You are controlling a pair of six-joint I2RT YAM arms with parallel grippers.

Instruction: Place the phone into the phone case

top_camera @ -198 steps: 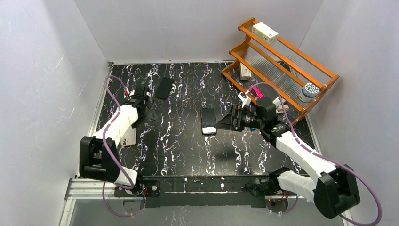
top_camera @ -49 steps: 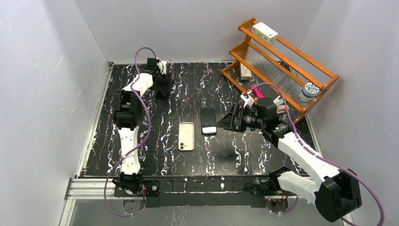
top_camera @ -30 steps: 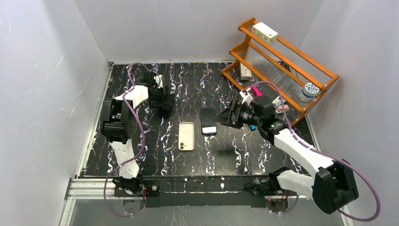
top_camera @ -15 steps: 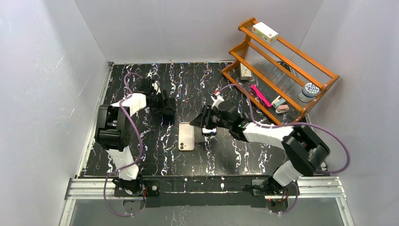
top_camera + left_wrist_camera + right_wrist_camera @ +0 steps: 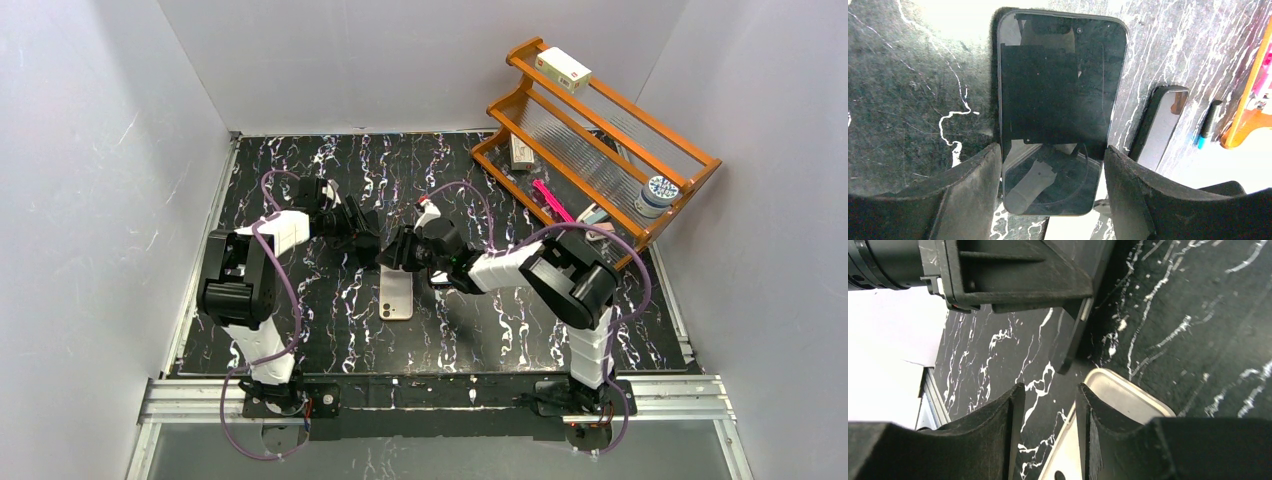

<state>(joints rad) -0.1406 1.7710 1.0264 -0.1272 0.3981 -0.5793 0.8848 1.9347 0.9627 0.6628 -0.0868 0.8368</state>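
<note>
The phone [image 5: 1060, 100], black with its glass screen facing the left wrist camera, is sitting between the fingers [image 5: 973, 190] of the left gripper [image 5: 1052, 152], which is clamping it by its two long edges. The pads are meeting the phone on its lower part, and the notch end is sticking out well past the fingertips. Seen from above, this gripper is hanging over the marbled table [image 5: 500, 320] just beyond the far end of the phone case [image 5: 396, 295]. The right wrist camera is showing the phone edge-on and tilted, its low corner near the case's far corner. Whether that corner is touching the table cannot be told.

The case is lying flat on the table, hollow side up. The right gripper [image 5: 1050, 390] is reaching over its far end, its fingers [image 5: 998, 435] standing a narrow gap apart. One finger is over the case's inside and the other over bare table, so the side rim is running between them. Whether they are pinching that rim cannot be told.

A second dark-rimmed device [image 5: 1160, 125] is lying beside the held phone, with a pen [image 5: 1208, 125] and the orange rack [image 5: 600, 130] farther off.
</note>
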